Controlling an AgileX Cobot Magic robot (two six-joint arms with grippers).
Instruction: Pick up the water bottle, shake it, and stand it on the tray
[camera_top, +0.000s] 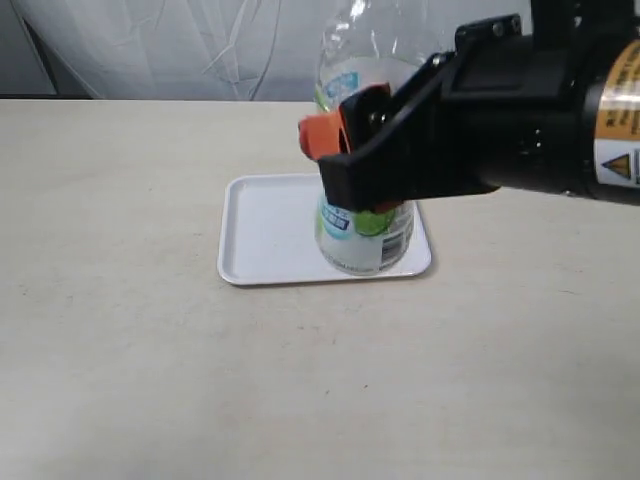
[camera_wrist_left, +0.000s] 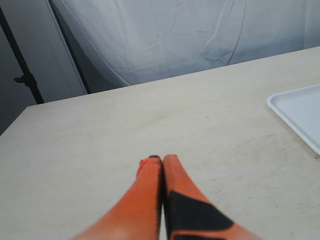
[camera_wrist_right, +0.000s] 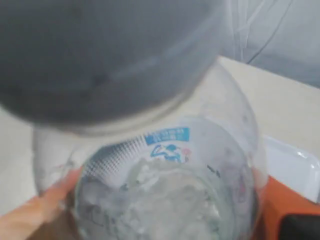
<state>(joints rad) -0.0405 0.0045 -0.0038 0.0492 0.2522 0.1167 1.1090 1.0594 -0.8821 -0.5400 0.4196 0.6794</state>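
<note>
The water bottle (camera_top: 366, 243) stands upright over the white tray (camera_top: 265, 228), its base at the tray's front right part; whether it touches the tray I cannot tell. Its cap is cut off at the top of the exterior view. My right gripper (camera_top: 340, 150) is shut on the bottle's middle, orange fingers on either side of the label. In the right wrist view the bottle (camera_wrist_right: 170, 165) fills the frame between the orange fingers (camera_wrist_right: 35, 210), with a tray corner (camera_wrist_right: 295, 170) behind. My left gripper (camera_wrist_left: 162, 160) is shut and empty above bare table, the tray's edge (camera_wrist_left: 300, 110) off to one side.
The beige table (camera_top: 120, 330) stretches wide around the tray. White cloth (camera_top: 180, 40) hangs behind the table's far edge. A dark stand (camera_wrist_left: 25, 75) shows beyond the table in the left wrist view. A blurred grey shape (camera_wrist_right: 100, 50) close to the lens covers the upper right wrist view.
</note>
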